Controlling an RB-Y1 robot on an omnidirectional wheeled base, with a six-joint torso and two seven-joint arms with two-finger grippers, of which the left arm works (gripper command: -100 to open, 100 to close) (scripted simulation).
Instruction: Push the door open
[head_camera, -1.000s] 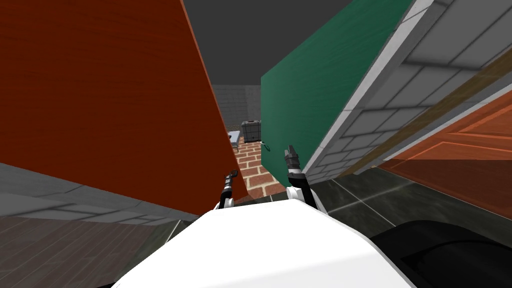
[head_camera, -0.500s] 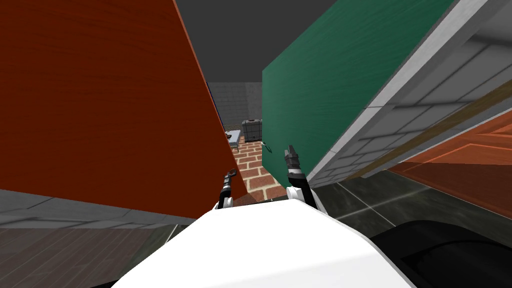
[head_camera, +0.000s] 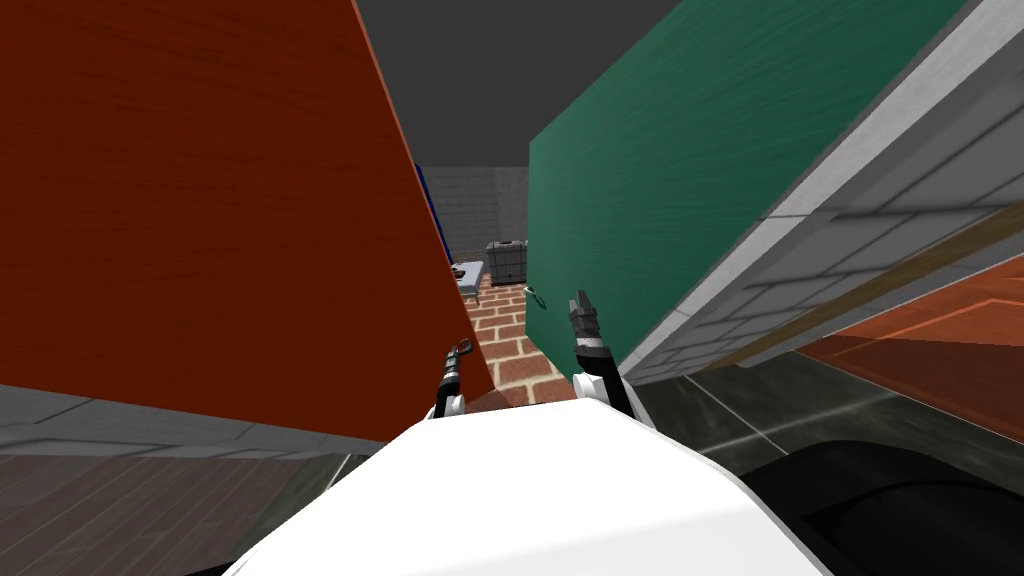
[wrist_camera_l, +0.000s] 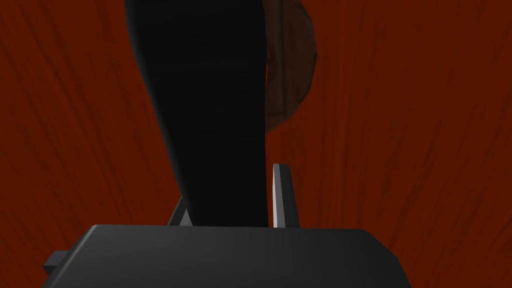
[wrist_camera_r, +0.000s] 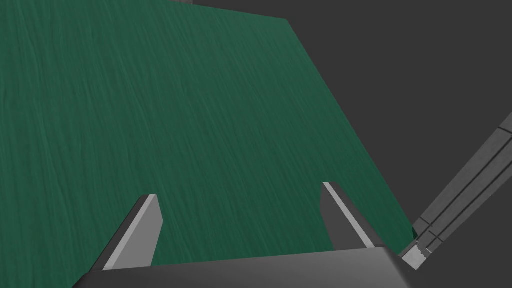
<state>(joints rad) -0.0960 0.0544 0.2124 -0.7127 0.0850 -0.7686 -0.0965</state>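
Observation:
A red-brown door (head_camera: 220, 200) fills the left of the head view, and its flat face (wrist_camera_l: 400, 125) lies just behind my left hand. My left gripper (head_camera: 466, 348) is at that door's right edge, shut on a black lever handle (wrist_camera_l: 210, 110) that runs between its fingers, with a brown round plate (wrist_camera_l: 292, 65) behind it. On the right stands a green door (head_camera: 650, 190), swung ajar, with a small pale handle (head_camera: 535, 295) at its edge. My right gripper (head_camera: 578, 300) is open just in front of the green door's face (wrist_camera_r: 150, 110), holding nothing.
Between the two doors a gap shows a brick floor (head_camera: 510, 340), a grey crate (head_camera: 506, 260) and a small grey table (head_camera: 468, 270). A grey block wall (head_camera: 800, 270) runs to the right of the green door, above dark floor tiles (head_camera: 760, 400).
The near part of the head view has shifted, so I have moved a little. The right wall now slants less steeply. Both grippers hold the same places in the view.

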